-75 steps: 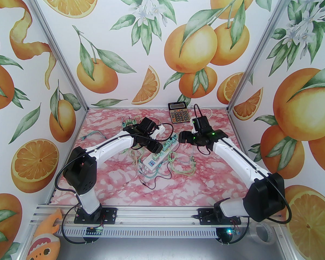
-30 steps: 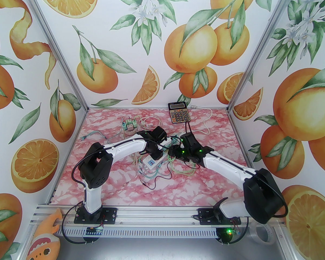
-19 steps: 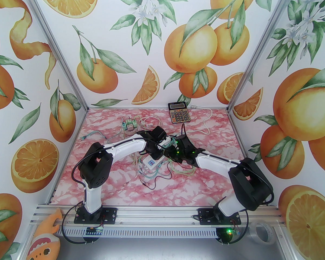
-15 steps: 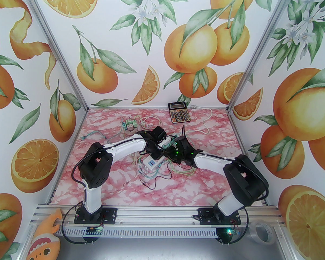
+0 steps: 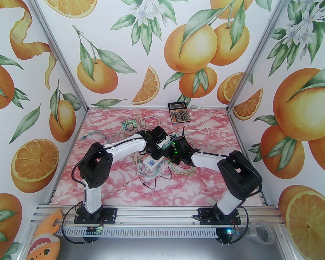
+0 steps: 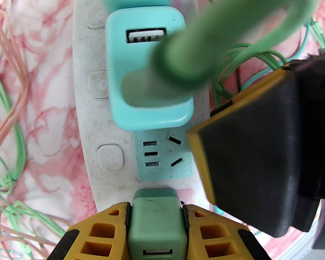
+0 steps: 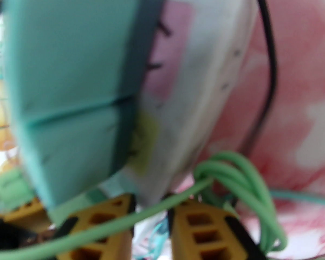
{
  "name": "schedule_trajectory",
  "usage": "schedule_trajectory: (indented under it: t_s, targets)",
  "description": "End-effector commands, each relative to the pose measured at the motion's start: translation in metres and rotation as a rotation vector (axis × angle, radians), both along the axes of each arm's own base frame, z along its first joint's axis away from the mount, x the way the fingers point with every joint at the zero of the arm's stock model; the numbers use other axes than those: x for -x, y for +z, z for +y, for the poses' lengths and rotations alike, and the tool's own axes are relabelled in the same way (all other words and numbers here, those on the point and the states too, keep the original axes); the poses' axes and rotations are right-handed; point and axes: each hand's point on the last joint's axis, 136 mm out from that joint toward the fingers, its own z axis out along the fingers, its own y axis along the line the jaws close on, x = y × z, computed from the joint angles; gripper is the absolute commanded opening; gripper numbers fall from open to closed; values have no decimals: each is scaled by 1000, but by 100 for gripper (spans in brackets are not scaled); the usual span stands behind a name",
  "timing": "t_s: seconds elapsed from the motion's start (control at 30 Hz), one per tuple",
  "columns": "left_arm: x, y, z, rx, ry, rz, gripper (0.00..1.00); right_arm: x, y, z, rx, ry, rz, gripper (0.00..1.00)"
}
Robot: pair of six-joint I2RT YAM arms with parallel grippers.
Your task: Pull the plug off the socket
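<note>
The socket is a white power strip (image 6: pixel 84 112) lying mid-table, also seen as the socket (image 5: pixel 151 163) from above. My left gripper (image 6: pixel 155 226) is shut on a green plug (image 6: pixel 155 221) seated in the strip. A teal plug (image 6: pixel 149 72) with a thick green cable sits two sockets farther on, with an empty socket face between them. My right gripper (image 7: pixel 151 223) is partly open beside the strip, a green cable crossing its fingers. From above, the left gripper (image 5: pixel 155 151) and right gripper (image 5: pixel 171 152) meet over the strip.
Thin green, pink and black cables (image 5: pixel 178 169) tangle around the strip. A calculator (image 5: pixel 179 112) lies at the back. Several small plugs sit on a round base (image 5: pixel 129 126) at back left. A white cord (image 5: pixel 207 123) runs to the back right.
The right arm swung left and down beside the strip, its jaws partly open. The left gripper has stayed shut on the green plug.
</note>
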Motion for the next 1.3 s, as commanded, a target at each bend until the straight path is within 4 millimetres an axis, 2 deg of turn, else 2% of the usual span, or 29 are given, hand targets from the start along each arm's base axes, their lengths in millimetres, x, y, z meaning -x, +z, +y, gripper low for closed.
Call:
schedule_trajectory:
  t_s: [0.0, 0.23, 0.53, 0.83, 1.1, 1.27]
  targets:
    - [4, 31, -25, 24, -93, -104, 21, 28, -52, -34, 219, -9, 146, 27]
    - [8, 34, -25, 78, -54, -78, 20, 33, -62, -40, 260, -7, 178, 26]
    - [-10, 65, -21, 237, 46, 4, 20, 35, -62, -45, 288, 5, 179, 25]
    - [-12, 72, -10, 166, 41, -65, 20, 35, -60, -46, 298, 8, 172, 25]
    - [-19, 122, 7, 222, 99, -160, 20, 31, -52, -48, 321, 22, 154, 25]
    - [-26, 159, 34, 274, 199, -239, 20, 29, -50, -47, 321, 30, 150, 25]
